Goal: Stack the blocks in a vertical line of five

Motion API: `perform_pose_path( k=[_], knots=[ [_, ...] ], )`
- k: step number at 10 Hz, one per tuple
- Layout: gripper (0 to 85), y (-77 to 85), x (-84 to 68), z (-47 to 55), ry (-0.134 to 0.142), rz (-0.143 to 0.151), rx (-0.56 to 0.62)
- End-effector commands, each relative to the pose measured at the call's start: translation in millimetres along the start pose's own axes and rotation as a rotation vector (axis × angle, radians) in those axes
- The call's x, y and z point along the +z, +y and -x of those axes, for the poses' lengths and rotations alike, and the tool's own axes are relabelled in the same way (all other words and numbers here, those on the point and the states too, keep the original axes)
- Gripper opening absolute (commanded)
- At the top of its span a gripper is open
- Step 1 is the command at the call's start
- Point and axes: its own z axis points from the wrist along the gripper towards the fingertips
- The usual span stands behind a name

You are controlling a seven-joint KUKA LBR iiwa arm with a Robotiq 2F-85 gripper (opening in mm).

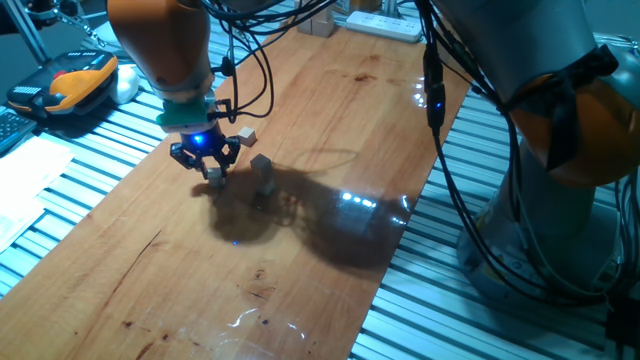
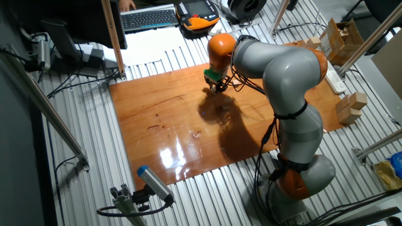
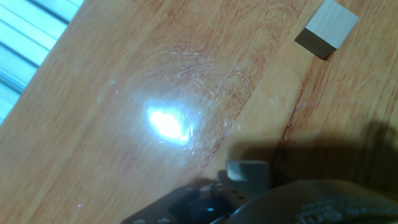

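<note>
While the gripper (image 1: 213,170) hangs low over the bench (image 1: 150,270), we note what appears to be a block (image 1: 215,172) between its jaws; we judge them closed on it, though the fixed view is too dim to be sure. Just to its right stands a short stack (image 1: 264,175), seemingly two blocks high, and a single block (image 1: 246,134) lies apart behind it. The hand view shows one lone block (image 3: 326,28) on bare wood and a pale piece (image 3: 247,170) at the lower edge, likely the carried one. We cannot account for all five. For the step in hand, we advise lifting clear above the stack top, centring squarely over it, lowering slowly and releasing only on contact. Shadow from the arm (image 2: 282,69) obscures the stack. Cables (image 1: 250,60) hang near the wrist. A keyboard (image 2: 149,17) and larger wooden blocks (image 2: 350,107) sit off the bench, out of the way.
</note>
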Motion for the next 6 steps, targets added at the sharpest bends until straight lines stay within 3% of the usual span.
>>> perform_pose_path(
  k=[1, 2, 3, 6],
  knots=[
    [34.0, -0.1, 0.1, 0.0, -0.001, 0.0, -0.004],
    [34.0, -0.1, 0.1, 0.0, 0.002, 0.005, -0.007],
    [0.0, -0.2, 0.0, 0.1, 0.009, 0.014, -0.02],
    [0.0, 1.8, -7.6, 2.2, 0.017, 0.012, -0.035]
  ],
)
